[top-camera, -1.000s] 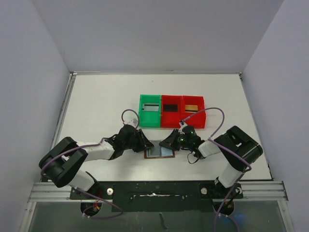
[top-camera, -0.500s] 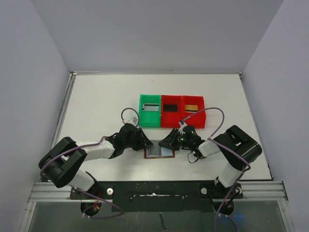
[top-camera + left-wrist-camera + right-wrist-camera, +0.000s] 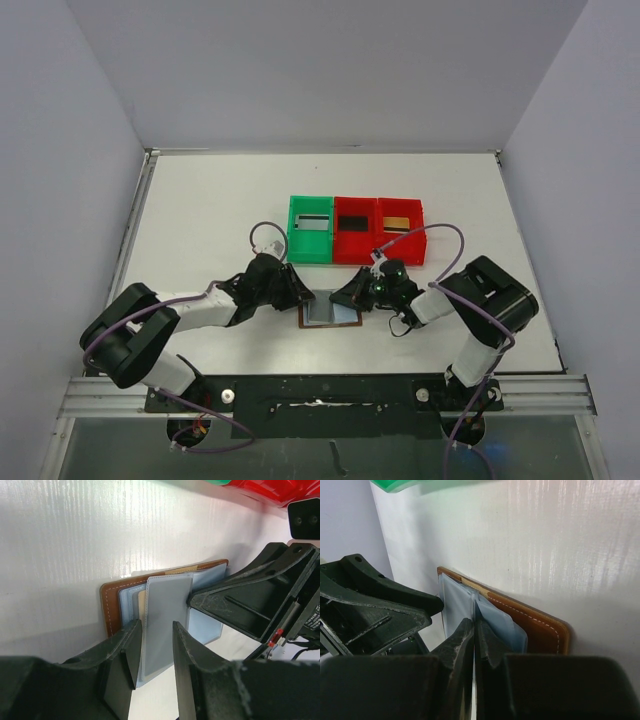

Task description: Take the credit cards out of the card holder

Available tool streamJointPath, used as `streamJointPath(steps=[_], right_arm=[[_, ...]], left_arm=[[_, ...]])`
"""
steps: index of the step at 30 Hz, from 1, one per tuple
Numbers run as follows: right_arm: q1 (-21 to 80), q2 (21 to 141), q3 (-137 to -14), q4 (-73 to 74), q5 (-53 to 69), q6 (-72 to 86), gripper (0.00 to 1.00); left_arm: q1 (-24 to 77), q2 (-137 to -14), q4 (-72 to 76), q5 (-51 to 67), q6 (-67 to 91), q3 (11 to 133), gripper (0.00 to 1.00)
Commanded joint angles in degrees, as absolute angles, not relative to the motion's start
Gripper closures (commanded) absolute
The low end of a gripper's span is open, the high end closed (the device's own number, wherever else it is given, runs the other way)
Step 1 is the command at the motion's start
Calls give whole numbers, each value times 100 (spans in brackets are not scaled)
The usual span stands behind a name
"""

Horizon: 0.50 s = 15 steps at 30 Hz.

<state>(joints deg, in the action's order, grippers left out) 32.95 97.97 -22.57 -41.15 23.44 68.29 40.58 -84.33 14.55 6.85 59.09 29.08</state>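
1. Holder [image 3: 332, 314] lies open and flat on the table [image 3: 200, 220], close to the near edge and about midway along it. Brown leather [image 3: 107, 610] is underneath, pale blue-grey pockets face up.
2. Left gripper [image 3: 298, 293] is over the holder's left side, tips down at it. In the wrist view the jaws stand part-way apart. A pale sleeve [image 3: 167, 605] lies in the gap and fills it from finger to finger (cannot tell whether squeezed or only straddled).
3. Right gripper [image 3: 350, 296] is over the holder's right side. In the wrist view its fingers [image 3: 462, 640] are pressed together with no gap, tips at the seam between two pale pockets. Cannot tell whether anything thin is caught between them.
4. Cards: none can be told apart from the pockets in any view. A tan strip [image 3: 141, 605] shows beside the sleeve's left edge, identity unclear.
5. Three bins stand in a row beyond the holder, toward the table's middle: green bin [image 3: 308, 245], red bin [image 3: 352, 245], second red bin [image 3: 412, 252]. Each has a small rectangle inside (grey, dark, tan), too small to name.
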Motion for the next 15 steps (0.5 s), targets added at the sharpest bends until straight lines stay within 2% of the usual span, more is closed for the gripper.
streamJointPath(steps=[1,10,15], right_arm=[[3214,10223,-1947,-3870,2212,6724,100],[3036,10530,-1754,-4486,2464,6935,100],[3004,10622,-1723,-4669,2558,7048,95]], left_arm=[[4005,-8477,1641,887,5818,3114,70],[3956,-8811,1711,1067,5895,3063,70],[3962,-8879,1899,1251,5902,3012,70]])
